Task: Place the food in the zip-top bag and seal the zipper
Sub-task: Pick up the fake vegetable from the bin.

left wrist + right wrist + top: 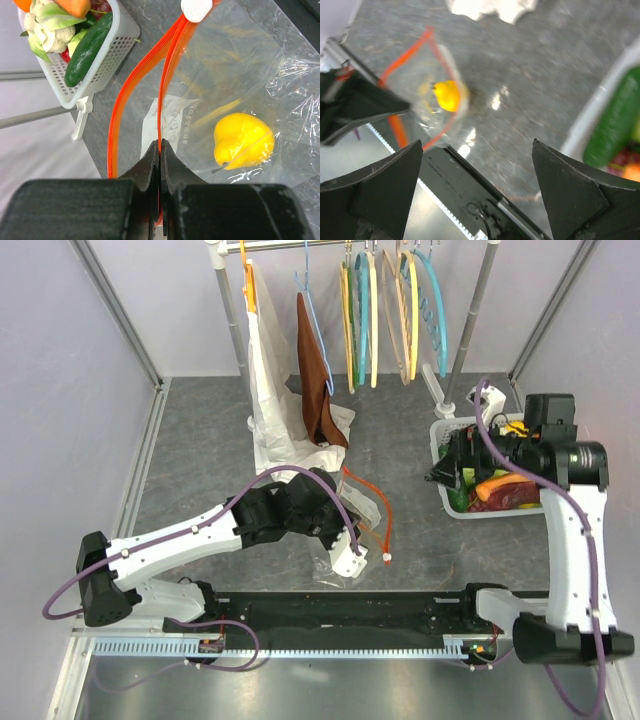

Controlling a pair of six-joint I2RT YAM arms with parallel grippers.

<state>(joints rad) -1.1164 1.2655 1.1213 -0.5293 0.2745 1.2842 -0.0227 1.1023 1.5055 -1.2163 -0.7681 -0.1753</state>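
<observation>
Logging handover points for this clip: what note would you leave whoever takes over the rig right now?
Left gripper: shut on the zipper of the zip-top bag, mouth open.
Right gripper: open, empty, near the basket.
Done: yellow fruit is in the bag.
Left: cucumber lies in the basket; bag the remaining food, then seal the zipper.

Lab test cell: white panels (60,390), aluminium frame (118,320).
</observation>
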